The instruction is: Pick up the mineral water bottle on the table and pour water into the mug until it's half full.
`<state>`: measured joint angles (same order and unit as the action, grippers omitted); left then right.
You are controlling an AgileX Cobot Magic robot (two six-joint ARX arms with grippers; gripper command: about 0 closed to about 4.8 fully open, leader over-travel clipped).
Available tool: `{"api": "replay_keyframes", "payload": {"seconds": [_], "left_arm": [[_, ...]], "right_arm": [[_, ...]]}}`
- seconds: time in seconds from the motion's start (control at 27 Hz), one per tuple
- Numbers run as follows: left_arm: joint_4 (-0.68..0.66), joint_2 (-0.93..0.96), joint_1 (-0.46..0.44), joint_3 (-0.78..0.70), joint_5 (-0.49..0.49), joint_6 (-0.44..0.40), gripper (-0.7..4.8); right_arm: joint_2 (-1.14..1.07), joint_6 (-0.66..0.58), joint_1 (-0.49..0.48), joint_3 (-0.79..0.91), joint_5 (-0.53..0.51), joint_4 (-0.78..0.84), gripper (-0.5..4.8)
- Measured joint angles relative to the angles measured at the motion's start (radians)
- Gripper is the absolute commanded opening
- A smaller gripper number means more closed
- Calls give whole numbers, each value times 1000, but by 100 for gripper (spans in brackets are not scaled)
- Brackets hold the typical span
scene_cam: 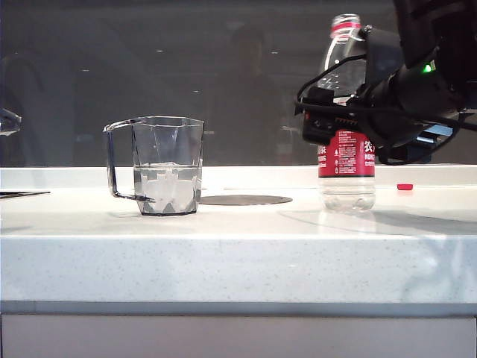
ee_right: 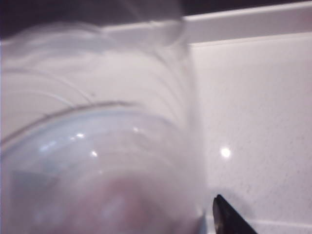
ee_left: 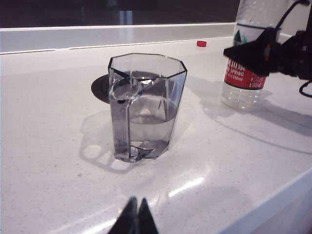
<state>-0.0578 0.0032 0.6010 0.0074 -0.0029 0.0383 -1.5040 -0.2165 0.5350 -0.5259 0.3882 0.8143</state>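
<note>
Mineral water bottle [scene_cam: 345, 160] upright on table [scene_cam: 238, 253], well right of mug [scene_cam: 165, 165]; water [ee_left: 148, 117] near half.
Right gripper [scene_cam: 328, 112] at bottle, jaws released.
Left gripper [ee_left: 134, 217] near mug, jaws clenched, idle.

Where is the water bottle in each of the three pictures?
Exterior view: the mineral water bottle stands upright on the right, with the right gripper around its middle.
Left wrist view: far right, behind the mug.
Right wrist view: a blurry close-up filling the picture's left side.
Shared landmark: the white table, seen in every view.
</note>
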Motion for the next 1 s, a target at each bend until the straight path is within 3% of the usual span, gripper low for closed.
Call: {"api": "replay_keyframes", "payload": {"seconds": [0.3,1.0], "left_arm": [[0,0,0,0,0,0,-4],[0,0,0,0,0,0,-4]], "right_arm": [[81,0,24,2,0,-125,479],[187,0,96,2,31,-255,479]]}}
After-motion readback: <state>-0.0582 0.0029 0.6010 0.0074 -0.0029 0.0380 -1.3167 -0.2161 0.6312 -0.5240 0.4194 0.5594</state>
